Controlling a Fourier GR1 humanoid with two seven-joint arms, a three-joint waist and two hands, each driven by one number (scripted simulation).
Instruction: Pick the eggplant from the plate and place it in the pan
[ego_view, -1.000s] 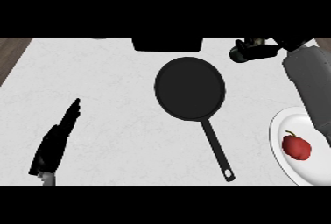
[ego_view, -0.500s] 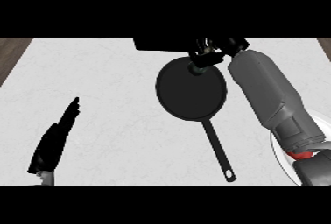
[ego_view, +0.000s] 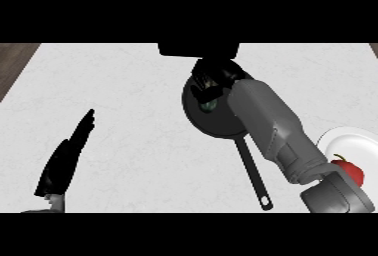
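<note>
Presently, the right hand (ego_view: 210, 85) is held over the pan's (ego_view: 207, 122) far rim; its grasp cannot be told. Left hand (ego_view: 63, 165), fingers straight, is rested near the desk's (ego_view: 133, 100) lower-left edge.

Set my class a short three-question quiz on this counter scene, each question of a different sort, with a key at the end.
1. True or false: the right hand is above the pan.
2. What lies on the plate? A) a red item B) a spoon C) a cup
3. Fill in: the left hand rests open at the view's lower ____.

Key: 1 true; 2 A; 3 left.
</note>
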